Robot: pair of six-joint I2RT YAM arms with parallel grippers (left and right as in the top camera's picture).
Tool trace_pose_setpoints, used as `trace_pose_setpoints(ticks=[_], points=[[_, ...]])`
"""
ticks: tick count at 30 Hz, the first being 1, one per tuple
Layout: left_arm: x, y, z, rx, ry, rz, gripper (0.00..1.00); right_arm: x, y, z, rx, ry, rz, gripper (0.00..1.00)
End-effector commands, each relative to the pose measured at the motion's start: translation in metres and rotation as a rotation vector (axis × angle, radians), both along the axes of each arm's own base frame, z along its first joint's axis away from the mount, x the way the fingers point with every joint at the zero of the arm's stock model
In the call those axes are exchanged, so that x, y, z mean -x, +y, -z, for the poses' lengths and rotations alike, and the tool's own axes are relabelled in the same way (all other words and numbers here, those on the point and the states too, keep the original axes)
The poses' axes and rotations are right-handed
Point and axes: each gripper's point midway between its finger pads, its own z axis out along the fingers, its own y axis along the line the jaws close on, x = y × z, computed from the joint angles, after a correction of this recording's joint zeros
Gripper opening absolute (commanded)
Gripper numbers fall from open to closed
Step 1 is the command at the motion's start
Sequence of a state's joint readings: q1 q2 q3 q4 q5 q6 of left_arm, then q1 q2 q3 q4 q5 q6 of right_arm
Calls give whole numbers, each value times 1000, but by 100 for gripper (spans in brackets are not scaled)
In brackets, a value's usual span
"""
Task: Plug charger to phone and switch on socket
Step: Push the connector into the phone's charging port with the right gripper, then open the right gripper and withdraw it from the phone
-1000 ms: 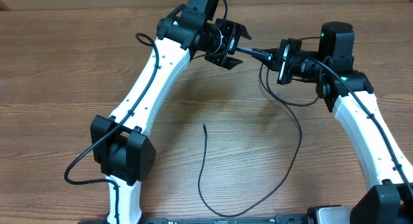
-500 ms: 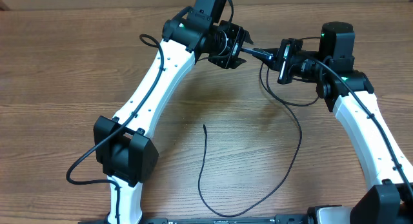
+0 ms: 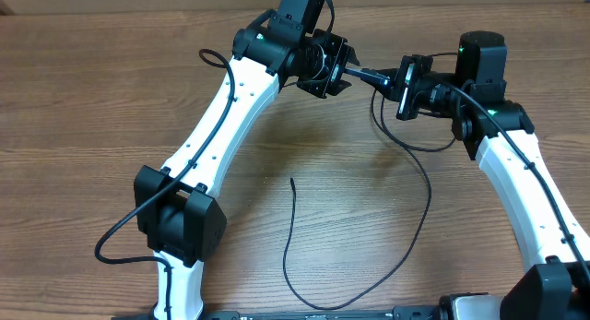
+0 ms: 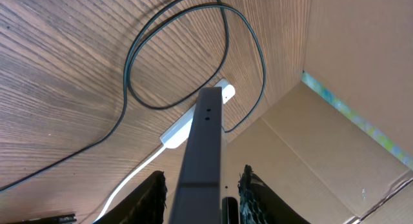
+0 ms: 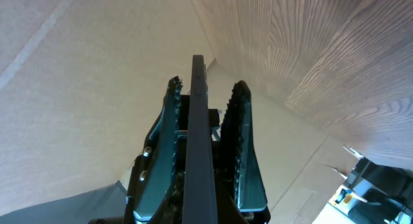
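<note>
My right gripper (image 3: 394,82) is shut on the phone (image 3: 369,77), a thin dark slab held edge-up above the table. In the right wrist view the phone (image 5: 199,140) runs between that gripper's (image 5: 206,84) toothed fingers. My left gripper (image 3: 341,71) is open and straddles the phone's free end, with a narrow gap on each side in the left wrist view (image 4: 203,173); the phone (image 4: 205,140) points away there. The black charger cable (image 3: 419,228) trails over the table and loops (image 4: 132,53) below. The white socket (image 4: 187,121) lies under the phone; the overhead view hides it.
A white cord (image 4: 129,185) leads off from the socket. A cardboard wall (image 4: 335,153) stands just behind the grippers at the table's far edge. The cable's loose end (image 3: 293,182) lies mid-table between the two arms.
My left gripper has stayed at the phone's free end and its jaws have narrowed around it. The right arm and the cable have stayed put.
</note>
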State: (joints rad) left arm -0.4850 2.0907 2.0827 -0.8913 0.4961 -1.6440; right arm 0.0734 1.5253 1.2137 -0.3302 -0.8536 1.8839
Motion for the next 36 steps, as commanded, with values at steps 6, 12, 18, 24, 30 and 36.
trace_pose_setpoints(ticks=[6,12,18,24,30,36], points=[[3,-4,-15,7,-33,4,19,3,6,-15,-17,-45,-35,4],[4,-5,-15,5,-38,11,13,4,9,-15,-17,-45,-41,4],[4,-5,-15,0,-50,24,4,5,10,-15,-17,-45,-46,4],[6,-4,-13,-5,-46,27,4,5,10,-15,-17,-45,-46,4],[7,-4,-12,-16,-52,43,4,3,9,-14,-10,-47,-36,21],[3,2,-13,-12,-54,39,4,-3,8,-24,13,-151,-47,54]])
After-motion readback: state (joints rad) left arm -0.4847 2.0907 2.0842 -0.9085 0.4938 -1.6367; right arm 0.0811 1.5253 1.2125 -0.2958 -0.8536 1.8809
